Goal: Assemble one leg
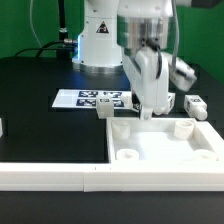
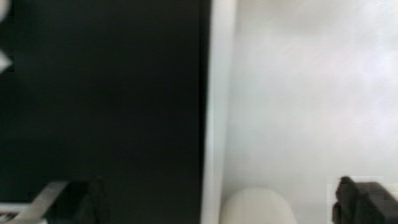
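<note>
White front wall (image 1: 50, 178) aside, a corner socket is seen at the panel (image 1: 165, 150) edge, between the gripper's fingers, spread wide, nothing held. Leg best gripped squarely, kept upright, imo.

We're on the black worktop (image 1: 40, 110), dark and matte right across. At its far end stands the robot base (image 1: 98, 45). In front of that the marker board (image 1: 95, 98) lies flat, and just beside its near edge sits a leg (image 1: 104, 112). Over towards the exterior view's right we've got the big white panel (image 1: 165, 145), flat down, with round sockets at its corners. Near its far right corner there's a second leg (image 1: 195, 104), tags showing. Along the near side runs a white rail (image 1: 50, 175). At the exterior view's left edge is a white piece (image 1: 2, 127), cut off.
</note>
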Controlling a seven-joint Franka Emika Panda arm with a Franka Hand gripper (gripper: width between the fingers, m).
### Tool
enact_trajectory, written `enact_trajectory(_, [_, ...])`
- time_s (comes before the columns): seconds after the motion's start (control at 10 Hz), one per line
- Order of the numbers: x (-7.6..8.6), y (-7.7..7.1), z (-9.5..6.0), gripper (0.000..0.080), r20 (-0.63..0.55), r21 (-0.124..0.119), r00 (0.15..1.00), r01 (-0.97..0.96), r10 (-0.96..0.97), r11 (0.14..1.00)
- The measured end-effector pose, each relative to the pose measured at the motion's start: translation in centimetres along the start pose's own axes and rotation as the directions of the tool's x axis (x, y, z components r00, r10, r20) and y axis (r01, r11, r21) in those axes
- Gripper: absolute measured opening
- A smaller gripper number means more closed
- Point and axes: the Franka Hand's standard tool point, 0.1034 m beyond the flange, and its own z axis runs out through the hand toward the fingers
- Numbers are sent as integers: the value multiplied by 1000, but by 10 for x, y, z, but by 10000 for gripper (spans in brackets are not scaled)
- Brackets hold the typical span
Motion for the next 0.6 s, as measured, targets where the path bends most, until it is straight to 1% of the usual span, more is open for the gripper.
enact_trajectory(0.1, [-1, 6, -12, 646, 18, 12, 1000, 22, -22, 1000])
enact_trajectory(0.2, [0, 10, -21, 646, 26, 17, 995, 97, -98, 995])
enact_trajectory(0.3, [2, 11, -27, 649, 27, 19, 988, 153, -154, 988])
enact_trajectory(0.4, [2, 11, -24, 649, 25, 15, 990, 137, -137, 990])
enact_trajectory(0.5, [2, 12, -23, 649, 23, 13, 982, 185, -186, 983])
enact_trajectory(0.6, [2, 12, -23, 649, 22, 16, 961, 275, -276, 961])
